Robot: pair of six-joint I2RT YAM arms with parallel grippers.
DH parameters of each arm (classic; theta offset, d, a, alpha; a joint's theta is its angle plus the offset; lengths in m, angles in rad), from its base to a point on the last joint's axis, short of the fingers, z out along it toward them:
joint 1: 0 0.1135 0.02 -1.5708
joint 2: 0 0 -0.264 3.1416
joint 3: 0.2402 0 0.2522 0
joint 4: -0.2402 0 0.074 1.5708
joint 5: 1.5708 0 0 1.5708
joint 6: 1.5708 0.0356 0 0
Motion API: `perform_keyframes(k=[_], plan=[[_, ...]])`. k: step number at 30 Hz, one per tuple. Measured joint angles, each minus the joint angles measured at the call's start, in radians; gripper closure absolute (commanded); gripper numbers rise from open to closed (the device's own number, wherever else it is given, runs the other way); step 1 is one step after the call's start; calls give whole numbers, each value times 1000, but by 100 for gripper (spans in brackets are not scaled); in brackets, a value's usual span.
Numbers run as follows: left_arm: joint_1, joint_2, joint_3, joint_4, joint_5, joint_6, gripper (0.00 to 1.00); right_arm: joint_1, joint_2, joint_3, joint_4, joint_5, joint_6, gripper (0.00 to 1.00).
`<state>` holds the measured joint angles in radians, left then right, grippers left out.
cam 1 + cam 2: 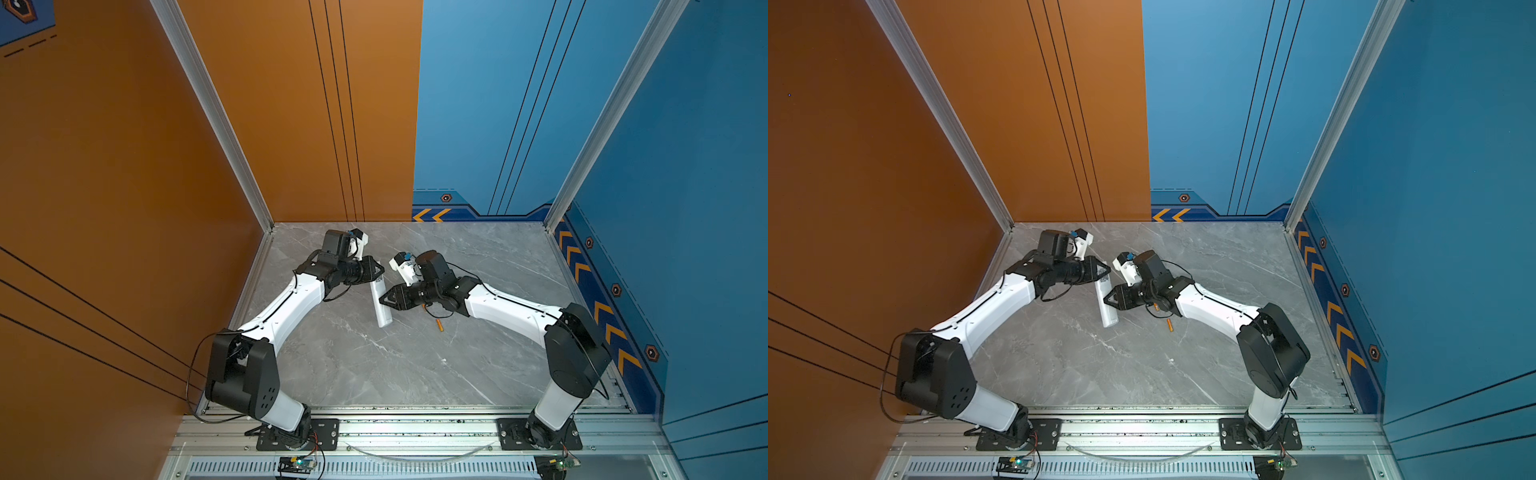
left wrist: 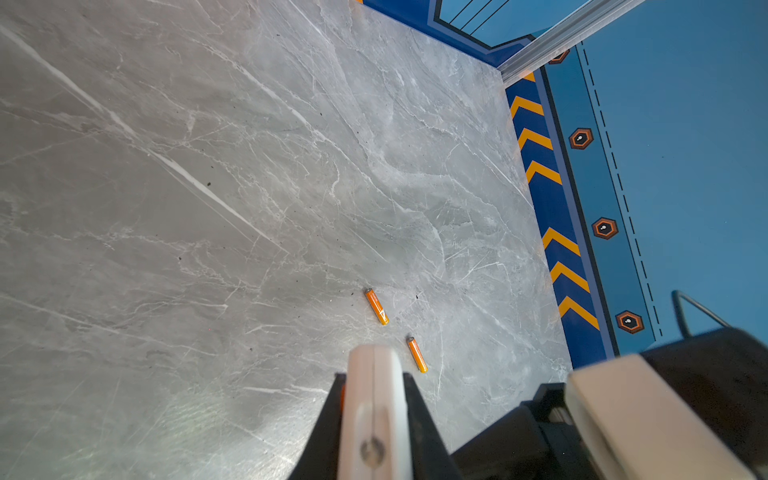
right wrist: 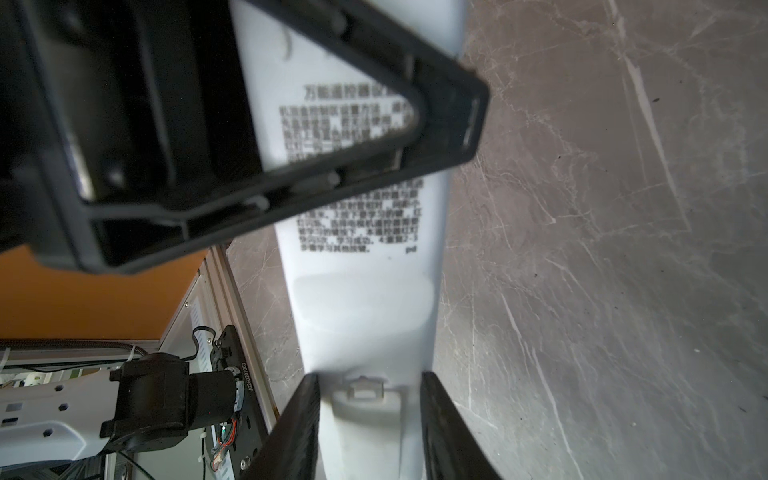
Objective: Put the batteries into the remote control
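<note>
One remote [image 1: 381, 305] shows in both top views, white, at mid-frame. Two batteries: in the left wrist view one [image 2: 377, 306] lies below centre and the other [image 2: 417, 354] just below it to the right. In a top view only one battery [image 1: 439, 325] is fully visible, right of the remote. Two arms are in frame, each with one gripper: left [image 1: 377, 271] and right [image 1: 384, 299].

Both arms reach inward over the table, elbows bent, wrists nearly meeting. The left gripper [image 1: 379, 271] is clamped tight on one end of the remote control [image 1: 381, 305]; the right gripper [image 1: 384, 300] straddles its lower half, jaws set at either edge.
</note>
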<state>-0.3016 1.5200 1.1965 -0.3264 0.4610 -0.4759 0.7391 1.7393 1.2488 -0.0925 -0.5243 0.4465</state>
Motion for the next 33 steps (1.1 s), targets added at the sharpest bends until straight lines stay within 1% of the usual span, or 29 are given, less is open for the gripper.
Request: perform_keyframes(k=[33], plan=[[3,0,0,0,0,0,100,-1,0,-3,0,-15,0,74]])
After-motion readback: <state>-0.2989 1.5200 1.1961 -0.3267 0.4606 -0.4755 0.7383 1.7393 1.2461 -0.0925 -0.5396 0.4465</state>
